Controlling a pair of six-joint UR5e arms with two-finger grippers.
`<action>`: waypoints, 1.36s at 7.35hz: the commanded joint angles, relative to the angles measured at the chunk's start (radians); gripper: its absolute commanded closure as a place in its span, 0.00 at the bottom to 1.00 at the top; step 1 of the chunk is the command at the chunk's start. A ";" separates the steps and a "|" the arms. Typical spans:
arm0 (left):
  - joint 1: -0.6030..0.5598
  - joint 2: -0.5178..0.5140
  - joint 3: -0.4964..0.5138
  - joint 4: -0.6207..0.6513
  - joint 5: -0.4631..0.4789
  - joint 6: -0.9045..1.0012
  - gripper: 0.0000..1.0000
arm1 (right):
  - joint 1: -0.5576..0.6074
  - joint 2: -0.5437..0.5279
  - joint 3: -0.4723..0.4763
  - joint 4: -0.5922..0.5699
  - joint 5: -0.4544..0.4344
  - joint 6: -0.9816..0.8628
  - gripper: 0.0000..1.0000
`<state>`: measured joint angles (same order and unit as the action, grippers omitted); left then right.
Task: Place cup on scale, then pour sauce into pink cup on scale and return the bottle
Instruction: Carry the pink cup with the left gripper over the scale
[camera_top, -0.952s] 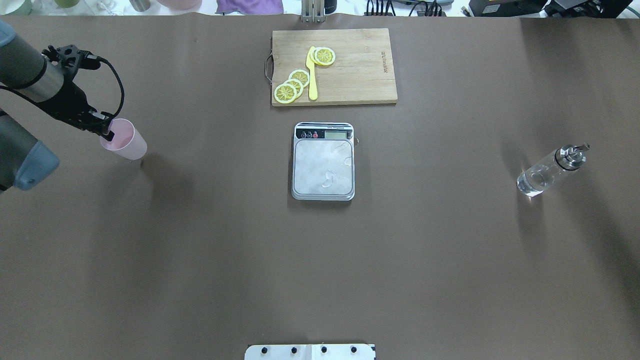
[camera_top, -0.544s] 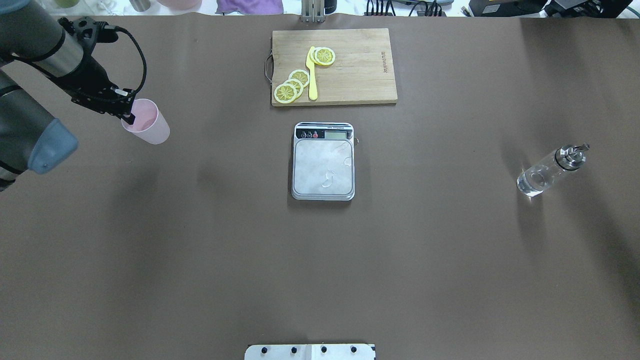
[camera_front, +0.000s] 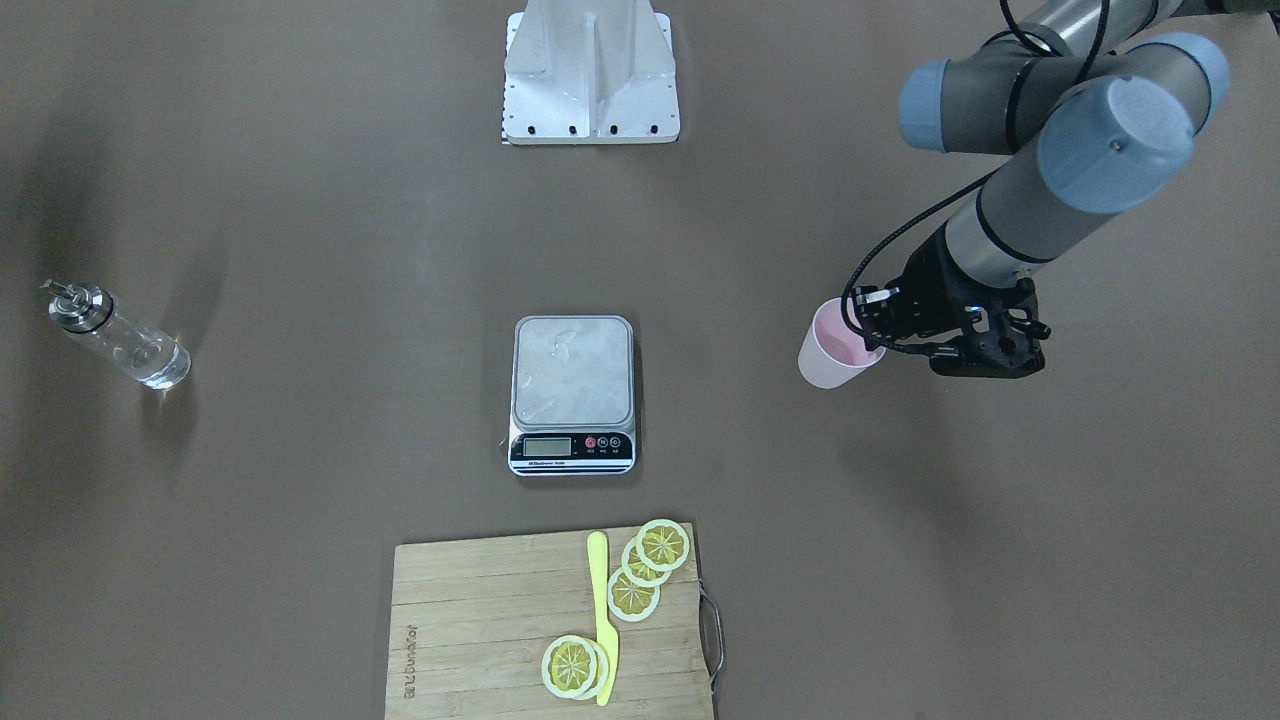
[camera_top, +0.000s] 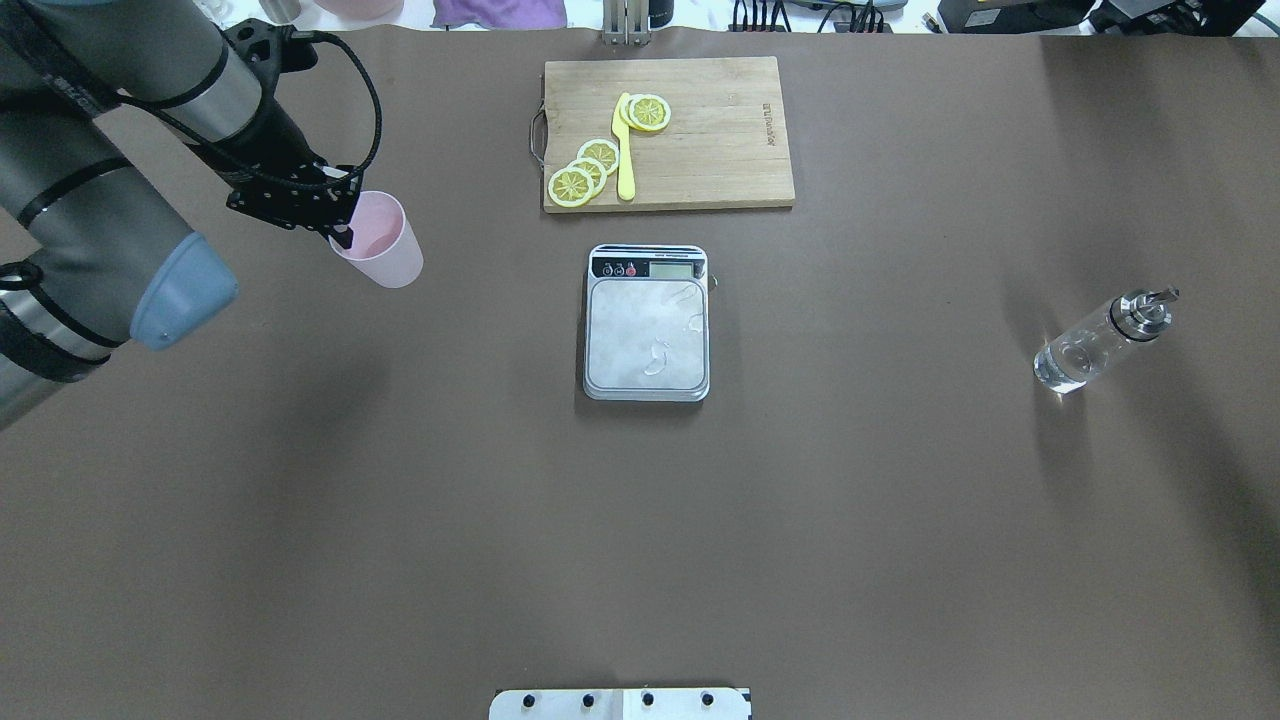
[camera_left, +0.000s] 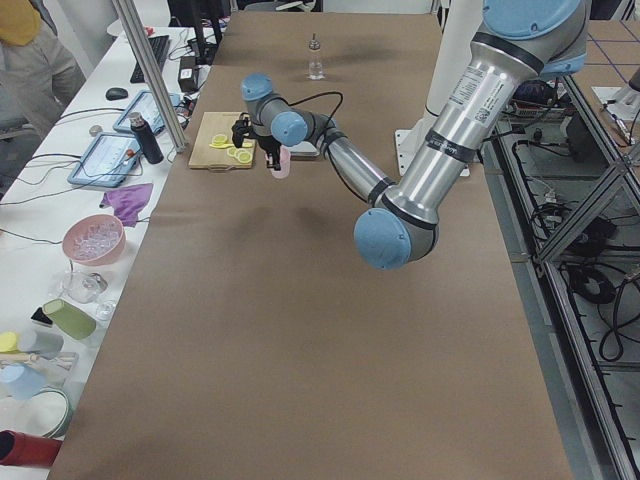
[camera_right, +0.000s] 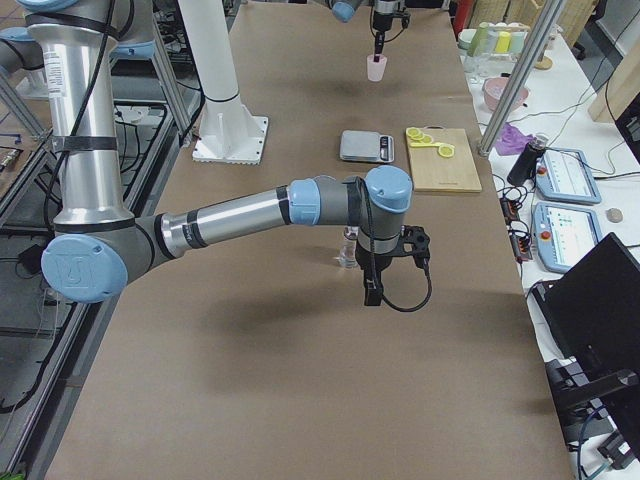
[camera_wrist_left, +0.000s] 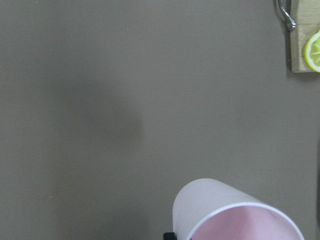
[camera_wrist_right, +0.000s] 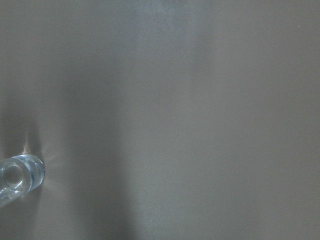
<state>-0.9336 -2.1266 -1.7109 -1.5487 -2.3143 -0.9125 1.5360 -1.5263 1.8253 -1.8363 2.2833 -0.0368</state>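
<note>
My left gripper (camera_top: 338, 228) is shut on the rim of the pale pink cup (camera_top: 380, 247), holding it in the air left of the scale (camera_top: 647, 325). The front-facing view shows the cup (camera_front: 832, 350) well to the right of the scale (camera_front: 573, 385), whose steel plate is bare. In the left wrist view the cup (camera_wrist_left: 220, 210) fills the bottom edge. The clear glass bottle (camera_top: 1100, 343) stands upright at the table's right, its sauce barely visible. My right gripper (camera_right: 372, 290) hangs above the table near the bottle (camera_wrist_right: 20, 175); I cannot tell whether it is open.
A wooden cutting board (camera_top: 700, 130) with lemon slices (camera_top: 585, 172) and a yellow knife (camera_top: 624, 150) lies just beyond the scale. The robot's base plate (camera_front: 590, 80) sits at the near edge. Bowls, cups and tablets line the side bench (camera_left: 95, 240).
My left arm has carried the pink cup to the right and slightly farther from the robot, closer to the scale. Bottle and scale have not moved.
</note>
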 joint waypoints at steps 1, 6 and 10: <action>0.065 -0.070 0.004 -0.001 0.006 -0.138 1.00 | 0.001 0.002 0.000 -0.001 0.002 0.000 0.00; 0.154 -0.200 0.016 0.115 0.088 -0.235 1.00 | 0.001 0.003 0.000 -0.001 0.001 0.000 0.00; 0.196 -0.276 0.091 0.121 0.138 -0.252 1.00 | 0.001 0.003 0.002 -0.001 0.002 0.000 0.00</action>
<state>-0.7547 -2.3856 -1.6364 -1.4291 -2.1841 -1.1591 1.5370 -1.5233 1.8261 -1.8377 2.2844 -0.0368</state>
